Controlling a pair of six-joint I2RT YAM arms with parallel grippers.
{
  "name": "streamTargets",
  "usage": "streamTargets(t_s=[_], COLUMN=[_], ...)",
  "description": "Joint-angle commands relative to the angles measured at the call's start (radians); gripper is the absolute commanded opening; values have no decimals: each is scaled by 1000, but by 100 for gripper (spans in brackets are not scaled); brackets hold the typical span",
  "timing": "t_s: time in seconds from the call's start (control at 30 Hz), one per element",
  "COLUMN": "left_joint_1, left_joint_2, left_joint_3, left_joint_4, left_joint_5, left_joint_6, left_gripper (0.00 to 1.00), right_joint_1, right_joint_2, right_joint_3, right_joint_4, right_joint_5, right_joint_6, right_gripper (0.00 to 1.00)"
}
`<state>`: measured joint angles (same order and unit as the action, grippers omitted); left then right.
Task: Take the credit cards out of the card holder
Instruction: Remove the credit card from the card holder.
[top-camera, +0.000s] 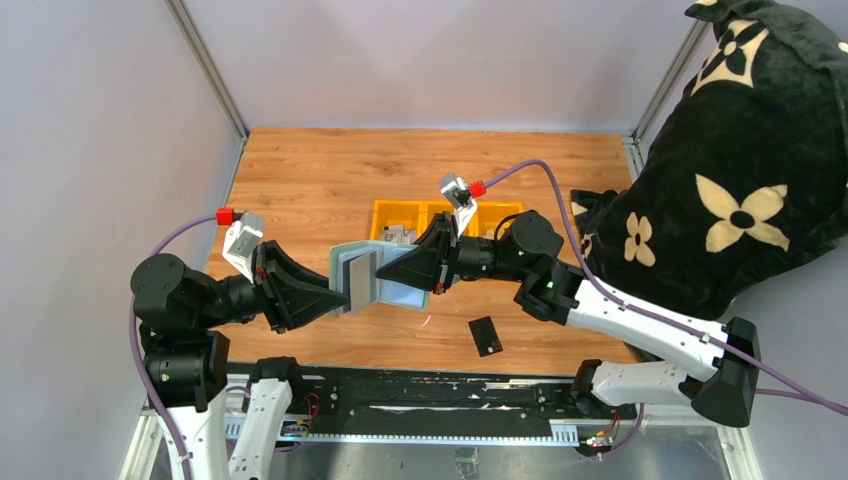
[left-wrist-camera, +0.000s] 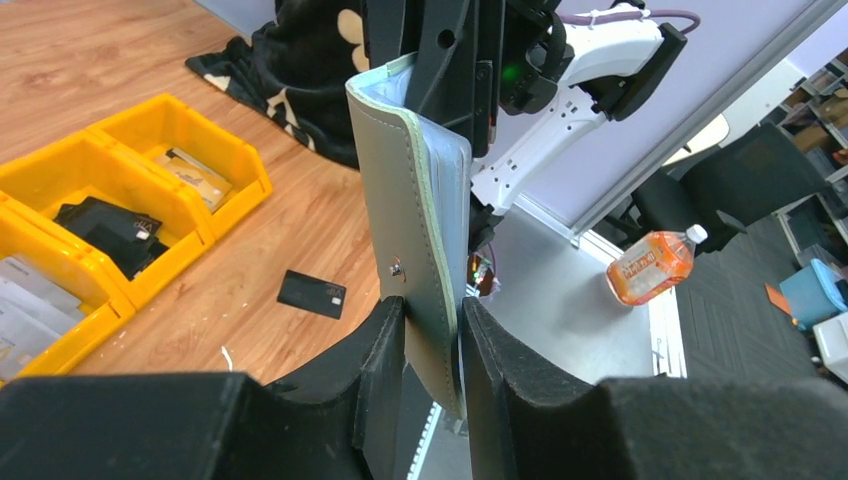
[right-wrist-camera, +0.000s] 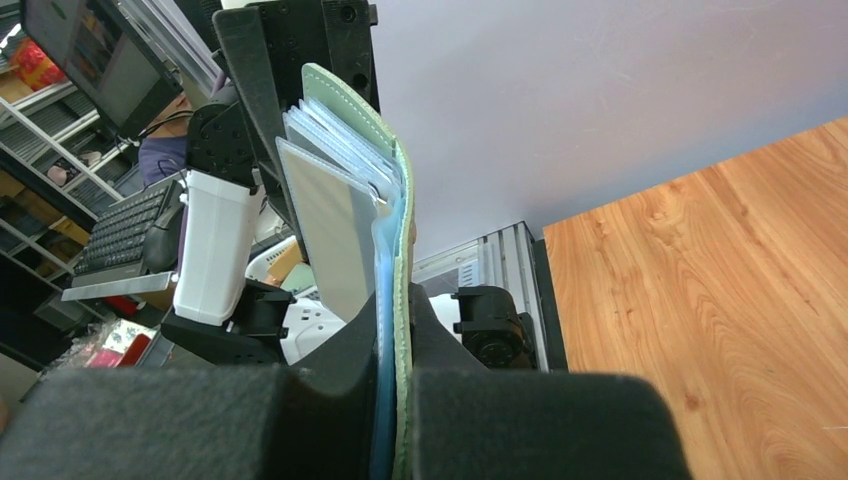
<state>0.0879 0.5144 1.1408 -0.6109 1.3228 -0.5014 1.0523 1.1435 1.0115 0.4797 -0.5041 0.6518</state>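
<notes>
yellow plastic bins, three in a row on the wood-grain table, counted from the left wrist view. the far one holds a flat brownish card-like piece, the middle one a bulky black lump, and the near one pale grey flat pieces, though only part of it shows.

card holder: one, pale grey-green, stitched edge, small metal stud on the outer face. it is held off the table between the two arms, in front of the bins and opened like a book. inside are clear plastic sleeves, fanned; count not readable.

credit cards seen: two.
- silvery-grey card: thin, rectangular, matte, standing partly out of an inner pocket of the holder.
- black card: lying flat on the table on the right arm's side, apart from holder and bins.

left gripper: jaws closed down on the holder's outer flap, pads pressing both faces near the stud.
right gripper: jaws pinched tight on the other flap's edge and a blue-tinted sleeve.

black plush fabric with cream flower shapes at the table's far right. orange bottle on the floor beyond.
</notes>
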Motion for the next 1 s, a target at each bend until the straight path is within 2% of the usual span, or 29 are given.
streamTargets(t_s=[0.0,0.37,0.53,0.67,0.87,0.97], left_joint_1=[-5,-5,-5,-5,-5,-5], left_joint_2=[-8,-6,-12,-13,-19,-20], left_joint_3=[11,12,20,23,30,30], left_joint_4=[4,4,4,2,1,4], left_joint_5=[-7,-45,-17,32,89,72], left_joint_6=[8,1,-23,-37,-10,4], left_gripper=[32,27,35,36,26,19], right_joint_1=[-11,-7,20,26,26,26], right_joint_2=[-1,10,68,109,150,168], right_joint_3=[15,-18,2,17,43,57], right_joint_4=[85,266,312,361,422,433], right_joint_5=[-40,-155,-170,-182,-210,-223], right_joint_6=[26,94,107,131,148,153], right_gripper=[0,0,0,0,0,7])
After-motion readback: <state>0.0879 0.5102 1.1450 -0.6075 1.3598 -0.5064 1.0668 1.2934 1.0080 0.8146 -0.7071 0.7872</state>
